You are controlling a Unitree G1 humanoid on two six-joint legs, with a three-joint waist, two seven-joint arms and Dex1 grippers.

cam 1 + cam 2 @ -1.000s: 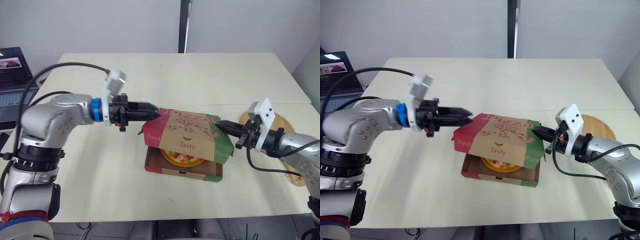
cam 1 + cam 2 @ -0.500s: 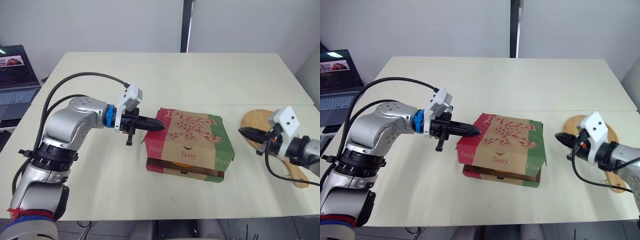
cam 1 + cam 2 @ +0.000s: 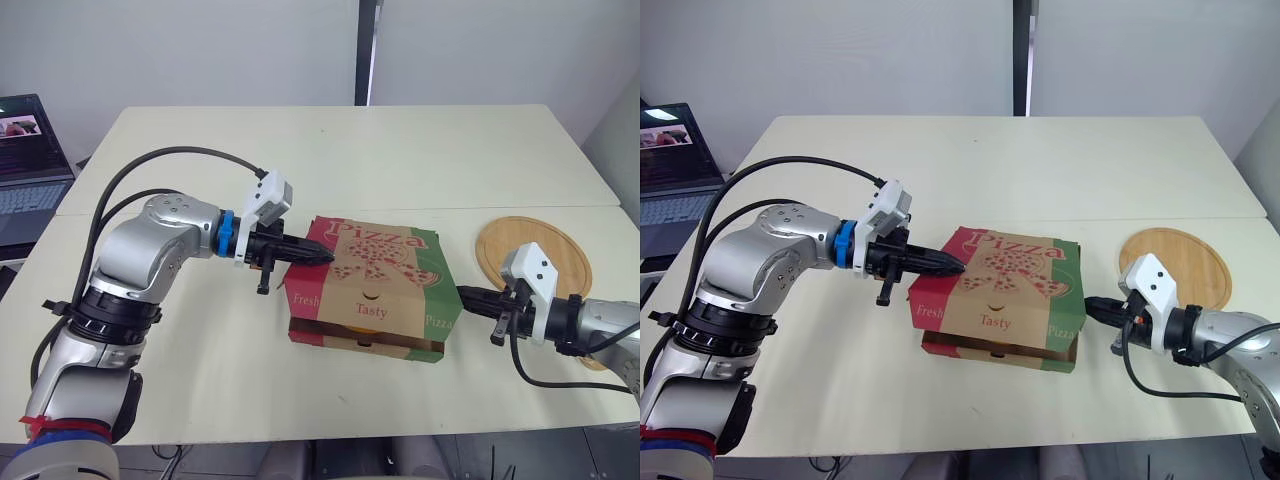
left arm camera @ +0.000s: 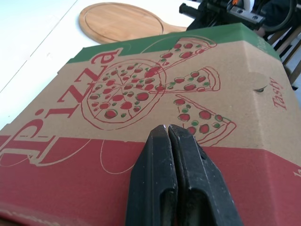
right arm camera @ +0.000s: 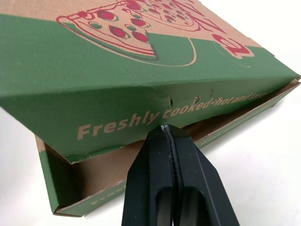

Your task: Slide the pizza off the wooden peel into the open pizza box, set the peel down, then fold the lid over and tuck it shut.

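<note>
Resting near the middle of the pale desk [image 3: 200, 400], the box [image 3: 365, 340] has its lid [image 3: 375, 265] folded down over the base but not tucked flush: a dark gap shows along the front between lid and base. The lid is brown card printed with a red pizza drawing, a red band on the robot's left and a green band on its right. "Pizza" runs along the far edge and "Tasty" sits on the front flap facing the robot. The box is close to square, a little wider from left to right, and turned slightly so its right front corner lies nearest the robot.

The left end effector [image 3: 325, 257] has its two black fingers pressed together, holding nothing, with the tip on the lid's red left edge. The right end effector [image 3: 465, 293] also has its fingers closed on nothing. It points at the green side flap [image 5: 141, 117], which hangs above the base, inside the line of its side wall, and leaves the inside visible; contact cannot be judged.

The peel [image 3: 535, 235] lies flat on the desk to the box's right, apart from it, handle toward the robot. A laptop [image 3: 30, 160] stands open at the far left.
</note>
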